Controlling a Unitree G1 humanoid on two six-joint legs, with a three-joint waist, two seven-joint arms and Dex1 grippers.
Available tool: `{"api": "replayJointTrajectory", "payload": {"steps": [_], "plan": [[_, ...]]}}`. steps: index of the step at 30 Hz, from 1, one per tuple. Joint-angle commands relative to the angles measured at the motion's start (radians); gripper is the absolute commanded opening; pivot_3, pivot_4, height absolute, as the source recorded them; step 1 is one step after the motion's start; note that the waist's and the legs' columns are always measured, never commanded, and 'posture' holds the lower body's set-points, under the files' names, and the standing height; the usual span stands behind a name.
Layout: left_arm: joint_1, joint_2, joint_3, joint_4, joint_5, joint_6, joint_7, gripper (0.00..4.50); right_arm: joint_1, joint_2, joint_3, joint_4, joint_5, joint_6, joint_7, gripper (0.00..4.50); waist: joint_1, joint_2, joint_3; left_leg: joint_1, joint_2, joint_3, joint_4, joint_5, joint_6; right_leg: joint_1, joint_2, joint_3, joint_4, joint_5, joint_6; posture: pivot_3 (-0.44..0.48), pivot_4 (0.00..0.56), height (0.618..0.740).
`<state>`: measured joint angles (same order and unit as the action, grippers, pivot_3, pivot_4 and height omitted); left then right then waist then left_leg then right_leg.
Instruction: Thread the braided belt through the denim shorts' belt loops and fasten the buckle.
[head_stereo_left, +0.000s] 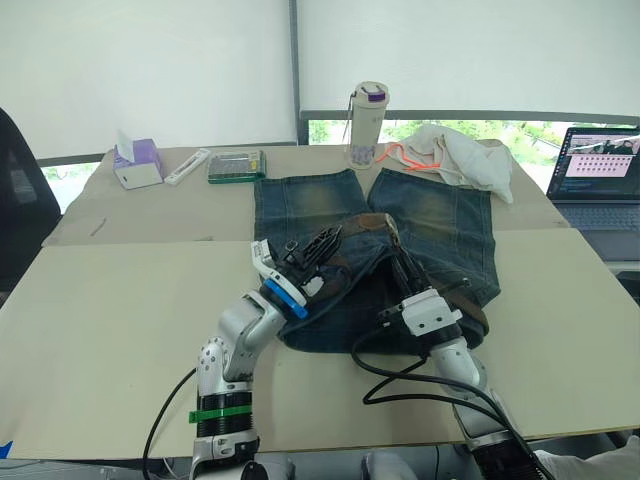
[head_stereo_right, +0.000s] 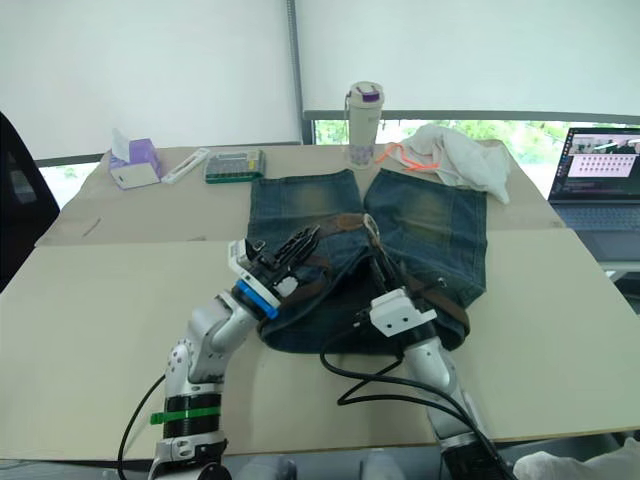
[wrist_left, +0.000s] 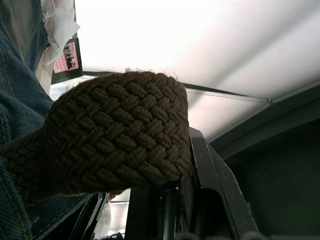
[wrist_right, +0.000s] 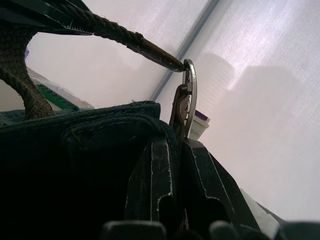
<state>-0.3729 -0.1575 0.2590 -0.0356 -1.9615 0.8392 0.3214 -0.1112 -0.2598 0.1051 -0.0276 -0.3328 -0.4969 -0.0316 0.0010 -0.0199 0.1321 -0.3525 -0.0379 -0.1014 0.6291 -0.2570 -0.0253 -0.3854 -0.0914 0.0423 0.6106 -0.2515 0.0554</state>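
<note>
Braided belt (wrist_left: 115, 135) end hiding left hand (head_stereo_left: 312, 250); buckle (wrist_right: 190, 95) partly hidden

The right hand (wrist_right: 172, 200) has its two black fingers (wrist_right: 155, 185) pressed together around a fold of dark denim shorts (wrist_right: 95, 125). The silver buckle (wrist_right: 190, 97) stands upright just above them, the braided belt (wrist_right: 115, 35) running off from it.

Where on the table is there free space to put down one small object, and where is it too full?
Free: the beige table left of the dark blue denim shorts, and the patch to their right, before the open laptop. Crowded: the far edge, with purple tissue box, white bottle and white cloth.
</note>
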Motion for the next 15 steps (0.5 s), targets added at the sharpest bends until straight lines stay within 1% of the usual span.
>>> {"api": "replayJointTrajectory", "payload": {"steps": [1, 8, 15], "plan": [[0.006, -0.086, 0.021, 0.007, -0.011, 0.027, -0.004, 0.00, -0.011, 0.004, -0.008, -0.057, -0.012, -0.064, -0.021, 0.01, 0.000, 0.000, 0.000, 0.000, 0.000, 0.000, 0.000, 0.000, 0.000, 0.000, 0.000, 0.000, 0.000, 0.000, 0.000, 0.000, 0.150, 0.740], [0.010, -0.124, 0.041, 0.019, -0.011, 0.035, 0.005, 0.00, -0.013, 0.001, -0.002, -0.063, -0.043, -0.092, -0.030, 0.01, -0.001, 0.000, 0.000, 0.000, 0.000, 0.000, 0.000, 0.000, 0.000, 0.000, 0.000, 0.000, 0.000, 0.000, 0.000, 0.000, 0.150, 0.740], [0.008, -0.137, 0.029, 0.027, -0.011, 0.047, 0.014, 0.00, -0.015, 0.017, -0.012, -0.064, -0.047, -0.088, -0.049, 0.01, -0.001, 0.000, 0.000, 0.000, 0.000, 0.000, 0.000, 0.000, 0.000, 0.000, 0.000, 0.000, 0.000, 0.000, 0.000, 0.000, 0.150, 0.740]]}}
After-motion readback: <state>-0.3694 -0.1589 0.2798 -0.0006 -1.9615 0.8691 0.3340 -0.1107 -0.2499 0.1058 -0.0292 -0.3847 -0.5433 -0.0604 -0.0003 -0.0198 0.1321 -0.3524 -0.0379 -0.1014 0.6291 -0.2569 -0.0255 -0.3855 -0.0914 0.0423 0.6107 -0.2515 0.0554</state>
